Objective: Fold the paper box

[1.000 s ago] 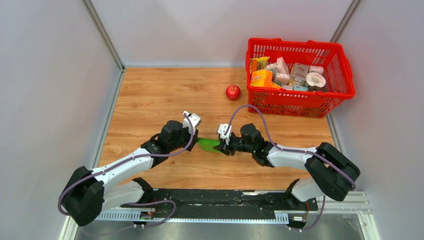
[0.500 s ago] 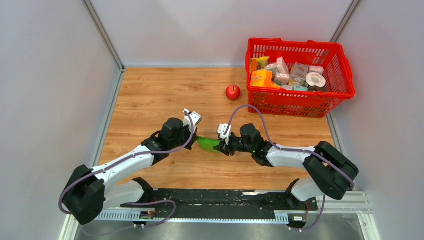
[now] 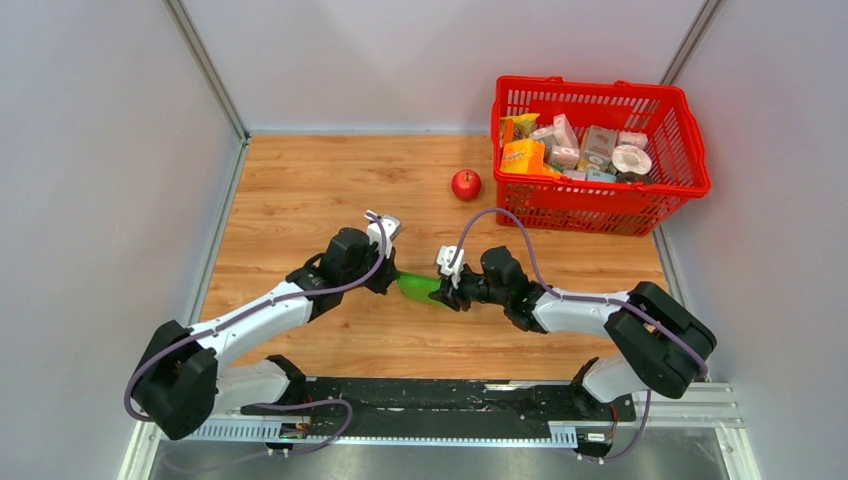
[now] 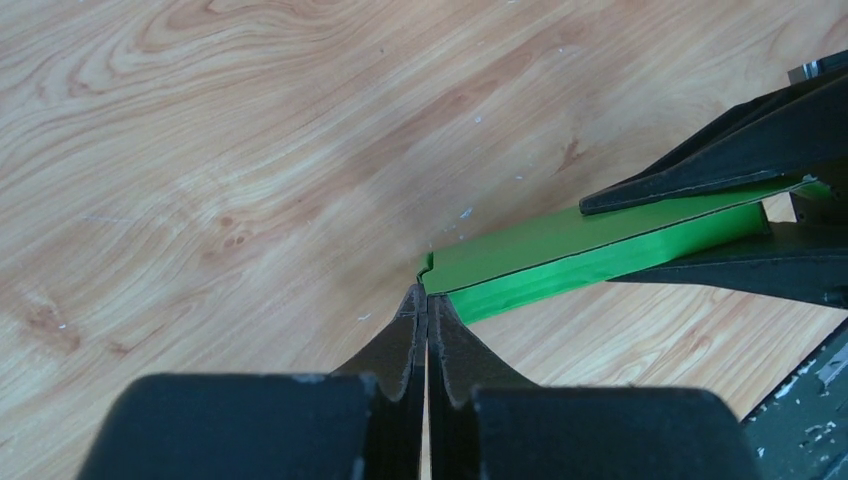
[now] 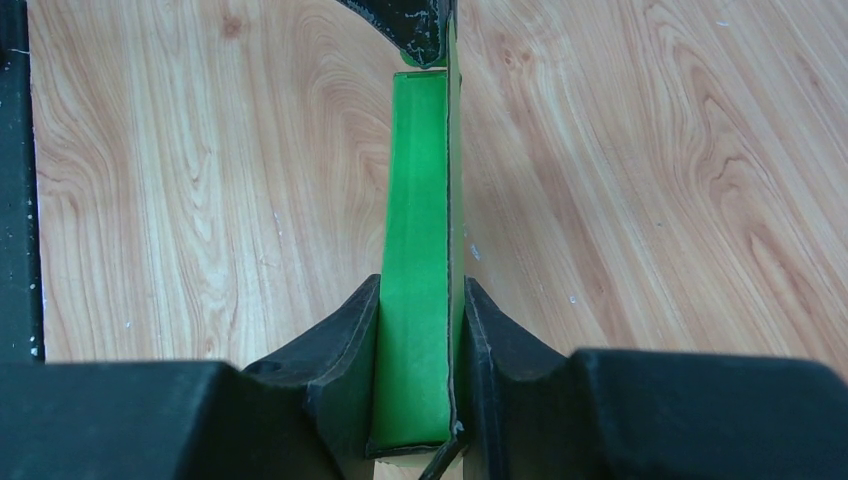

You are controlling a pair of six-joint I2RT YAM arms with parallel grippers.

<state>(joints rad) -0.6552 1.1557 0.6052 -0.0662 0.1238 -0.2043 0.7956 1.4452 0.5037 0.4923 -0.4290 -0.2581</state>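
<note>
a: how were the fingers at that moment?
b: the left fingers (image 4: 398, 352) were pressed together, tip against tip, right at the end corner of the paper box (image 4: 600, 245). i could not tell if a thin edge of card was caught between them. the right fingers (image 5: 335, 345) were clamped on the other end of the box, one on each flat face.
a: and the box itself?
b: it was already opened into a slim shape, and it lay between the two arms over the near middle of the worktop (image 3: 300, 180). the views did not show whether it touched the wood or hung just above it.
a: what could go wrong from there?
b: i think the weak place was the left side. if those fingers held only a sliver, or nothing, a pull would make them slip off. if they did hold the small tab, a hard pull against the right clamp could tear or crease the thin card. the right fingers held the opened box by its two faces, with the walls a little apart.
a: was anything near enough to be disturbed?
b: no. the apple (image 3: 466, 184) and the red basket (image 3: 600, 215) were well apart, at the far right.
</note>
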